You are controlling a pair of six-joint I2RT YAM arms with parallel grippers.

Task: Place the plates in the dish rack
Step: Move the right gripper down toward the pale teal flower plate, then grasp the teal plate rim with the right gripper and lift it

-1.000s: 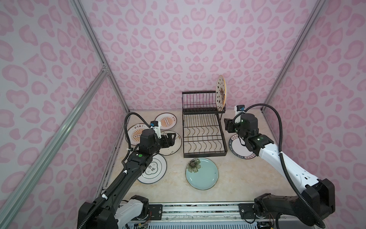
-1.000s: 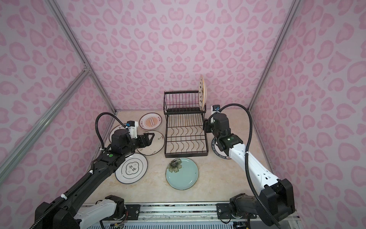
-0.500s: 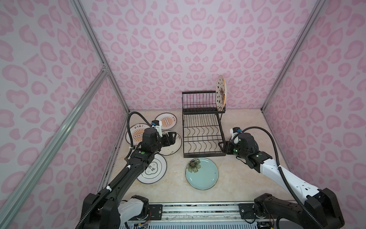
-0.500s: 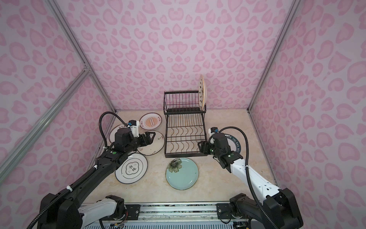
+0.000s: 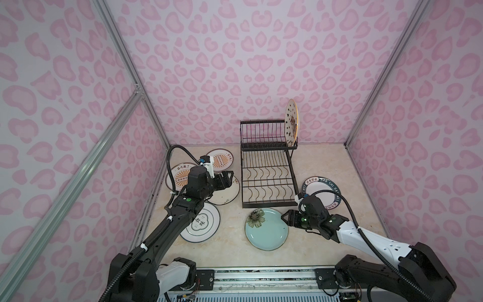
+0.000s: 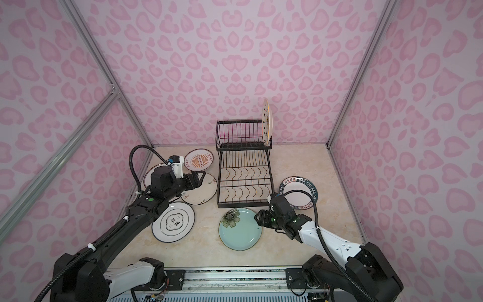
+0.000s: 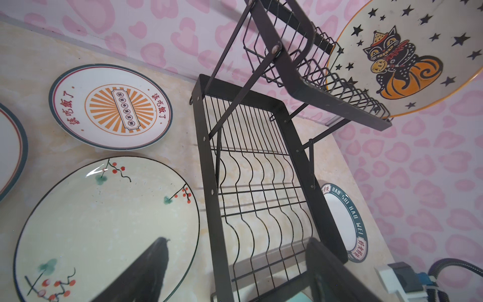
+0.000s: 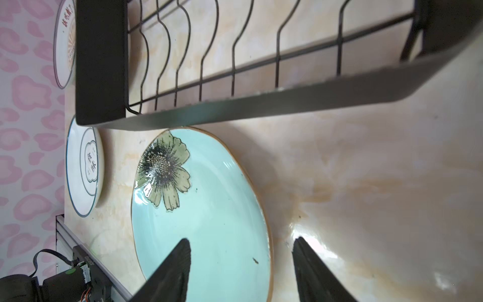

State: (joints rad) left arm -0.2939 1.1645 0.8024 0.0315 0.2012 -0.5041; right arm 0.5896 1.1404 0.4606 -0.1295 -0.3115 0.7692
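- Slippage worries me most: the right pincer (image 5: 284, 217) is spread astride the rim of the teal flower plate (image 5: 266, 232), with one finger over the glaze and one over bare surface (image 5: 318, 157). The plate lies flat and glossy, so I judge a shallow pinch could let it slide out and chip.
- Tilting it up could knock the dish rack (image 5: 269, 205), whose front rim sits just beside the plate.
- The left pincer (image 5: 230, 177), also spread and empty, hangs over the cream branch plate (image 5: 227, 196) near the rack's side. If both arms head for the rack, they could clash.
- Only the star-and-cat plate (image 5: 292, 123) stands in the raised basket; the rest lie flat on the surface.
- The surface is pale and marbled. Pink-blotched walls (image 5: 261, 52) close in on three sides, which leaves little room to swing.
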